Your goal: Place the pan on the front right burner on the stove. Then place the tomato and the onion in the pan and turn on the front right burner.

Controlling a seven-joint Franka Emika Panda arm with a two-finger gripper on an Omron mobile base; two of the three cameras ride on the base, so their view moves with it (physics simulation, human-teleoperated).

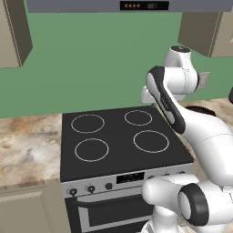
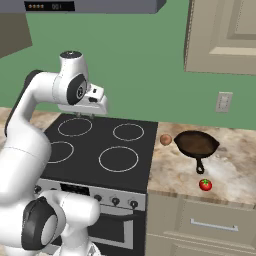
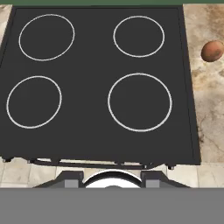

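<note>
We found the pan (image 2: 196, 143) on the counter (image 2: 235, 165) right of the stove (image 2: 100, 145), handle pointing toward the counter's front edge. Onion (image 2: 165, 139) lay just left of it, tomato (image 2: 205, 184) nearer the front. The hand (image 2: 85, 116) hung above the stove; grip state undetermined.

Three views, shared stove (image 1: 123, 141)

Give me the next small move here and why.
Probably swing the gripper right toward the pan. The pan sits on the counter right of the stove, handle toward the front edge, with the onion just left of it and the tomato nearer the front. The front right burner is bare, and the hand hangs over the stove's back holding nothing.
</note>
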